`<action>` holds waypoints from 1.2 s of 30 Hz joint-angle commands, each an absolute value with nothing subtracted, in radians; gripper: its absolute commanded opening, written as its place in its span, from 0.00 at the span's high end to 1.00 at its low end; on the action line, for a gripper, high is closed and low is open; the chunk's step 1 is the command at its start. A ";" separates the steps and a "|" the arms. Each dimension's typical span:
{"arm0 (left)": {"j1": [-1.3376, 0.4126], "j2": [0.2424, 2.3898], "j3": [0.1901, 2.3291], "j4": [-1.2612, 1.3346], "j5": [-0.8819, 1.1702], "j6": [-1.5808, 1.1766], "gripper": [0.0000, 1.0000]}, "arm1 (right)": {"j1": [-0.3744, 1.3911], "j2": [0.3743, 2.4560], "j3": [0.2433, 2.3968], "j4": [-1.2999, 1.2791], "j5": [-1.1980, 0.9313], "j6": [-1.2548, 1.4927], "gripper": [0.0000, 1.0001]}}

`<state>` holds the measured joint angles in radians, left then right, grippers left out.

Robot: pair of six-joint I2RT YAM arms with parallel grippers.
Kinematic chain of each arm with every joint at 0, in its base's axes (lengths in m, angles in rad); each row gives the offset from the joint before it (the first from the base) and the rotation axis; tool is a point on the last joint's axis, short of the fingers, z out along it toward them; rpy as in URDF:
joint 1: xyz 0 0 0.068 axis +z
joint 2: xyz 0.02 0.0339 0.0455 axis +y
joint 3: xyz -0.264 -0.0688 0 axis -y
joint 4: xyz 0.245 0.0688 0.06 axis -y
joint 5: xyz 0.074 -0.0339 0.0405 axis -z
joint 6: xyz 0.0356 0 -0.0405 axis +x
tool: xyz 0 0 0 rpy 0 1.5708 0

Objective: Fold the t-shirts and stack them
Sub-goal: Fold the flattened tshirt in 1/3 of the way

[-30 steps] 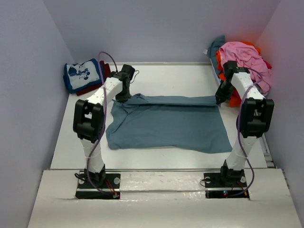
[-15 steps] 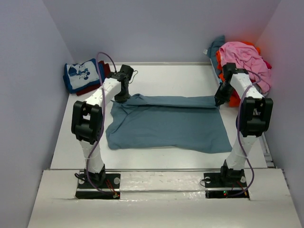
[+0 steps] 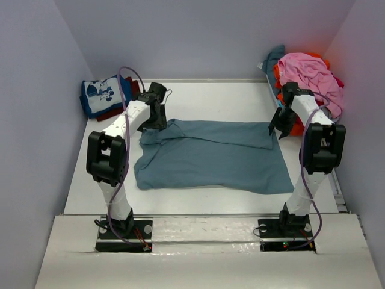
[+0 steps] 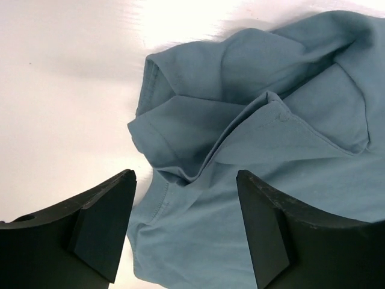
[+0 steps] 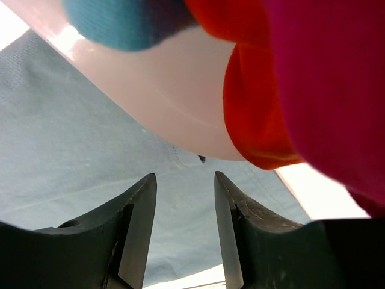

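Right hand point(image 5: 183, 180) spread, empty, over slate-blue tee point(image 5: 60, 138); orange tee point(image 5: 252, 108) against pink tee point(image 5: 328, 78)

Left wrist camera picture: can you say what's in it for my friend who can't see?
A slate-blue t-shirt lies rumpled on a white table, one corner bunched into soft folds. Two black fingers of the left arm stand open at the bottom of the picture, with cloth showing between them but nothing gripped.

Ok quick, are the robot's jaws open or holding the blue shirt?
Left gripper: jaws open, holding nothing.
Right gripper: jaws open, holding nothing.
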<state>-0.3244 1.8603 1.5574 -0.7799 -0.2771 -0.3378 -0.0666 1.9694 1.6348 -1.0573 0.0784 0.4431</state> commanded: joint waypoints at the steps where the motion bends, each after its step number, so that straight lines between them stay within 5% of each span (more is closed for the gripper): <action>1: -0.319 1.790 1.571 -0.784 -0.304 -0.340 0.18 | -0.078 1.922 1.628 -1.043 0.068 0.448 0.51; 36: -0.319 1.960 1.804 -0.810 -0.284 -0.339 0.19 | -0.078 1.980 1.431 -0.950 -0.021 0.442 0.60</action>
<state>-0.3241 1.9667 1.7695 -0.7948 -0.2787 -0.3492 -0.0666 1.9503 1.4841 -0.9195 0.0292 0.4297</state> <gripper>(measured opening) 0.811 0.405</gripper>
